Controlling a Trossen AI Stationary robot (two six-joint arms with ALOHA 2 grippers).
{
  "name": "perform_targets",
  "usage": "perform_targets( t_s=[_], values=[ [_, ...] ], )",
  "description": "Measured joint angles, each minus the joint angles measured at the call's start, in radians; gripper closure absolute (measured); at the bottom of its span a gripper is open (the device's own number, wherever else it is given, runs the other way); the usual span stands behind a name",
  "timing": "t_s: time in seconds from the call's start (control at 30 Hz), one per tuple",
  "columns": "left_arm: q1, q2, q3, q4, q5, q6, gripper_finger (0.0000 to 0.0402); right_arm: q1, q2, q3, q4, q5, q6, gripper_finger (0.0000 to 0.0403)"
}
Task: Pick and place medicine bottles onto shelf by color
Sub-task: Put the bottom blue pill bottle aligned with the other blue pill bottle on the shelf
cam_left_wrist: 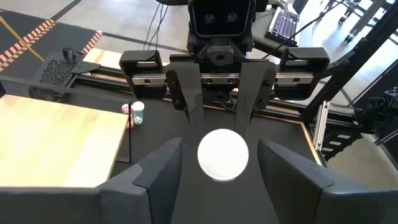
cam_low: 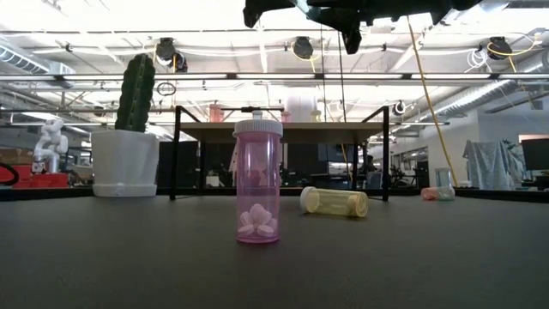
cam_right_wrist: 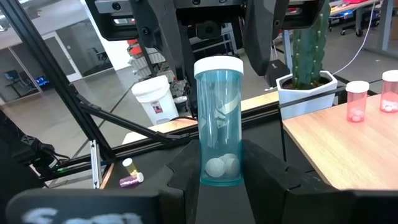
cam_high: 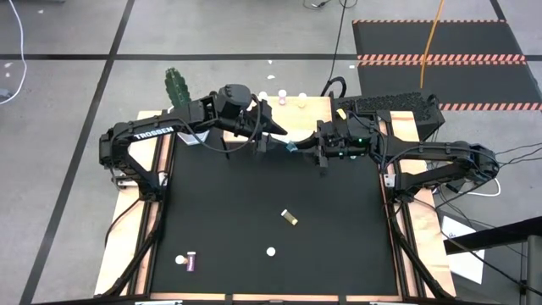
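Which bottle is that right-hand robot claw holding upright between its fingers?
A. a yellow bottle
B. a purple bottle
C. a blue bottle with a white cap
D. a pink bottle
C: in the right wrist view the right gripper clamps a clear blue bottle with a white cap, upright, a few white pills at its bottom, while the left gripper stands open around its cap.

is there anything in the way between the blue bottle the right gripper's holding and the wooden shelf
Nothing visible blocks it. The right gripper holds the blue bottle upright beside the shelf; the nearest stretch of board is bare. The left gripper is open around the bottle's cap. Pink bottles stand farther along the board.
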Motion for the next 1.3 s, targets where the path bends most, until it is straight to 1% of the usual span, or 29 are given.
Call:
perform_targets(
  t_s=[0.33, 0.5, 0.93, 1.07, 1.17, 1.3],
  values=[
    [0.0, 0.0, 0.0, 0.0, 0.001, -0.024, 0.019, 0.0, 0.0, 0.0, 0.0, -0.004, -0.022, 0.0306],
    [-0.002, 0.0, 0.0, 0.004, 0.007, -0.049, 0.019, -0.001, 0.0, 0.0, 0.02, -0.052, -0.041, 0.0306],
    [-0.002, 0.0, 0.0, 0.014, 0.011, 0.003, 0.019, 0.0, 0.0, 0.0, 0.023, -0.052, -0.034, 0.0306],
    [-0.002, 0.0, -0.001, 0.015, 0.011, 0.011, 0.019, 0.0, 0.0, 0.0, 0.023, -0.053, -0.002, 0.0306],
    [-0.002, 0.0, -0.001, 0.016, 0.011, 0.011, 0.02, 0.0, 0.0, 0.0, 0.023, -0.054, 0.025, 0.0306],
    [-0.008, 0.014, -0.001, 0.026, 0.015, 0.003, 0.0232, 0.0, 0.0, 0.0, 0.022, -0.052, 0.031, 0.0306]
  ],
)
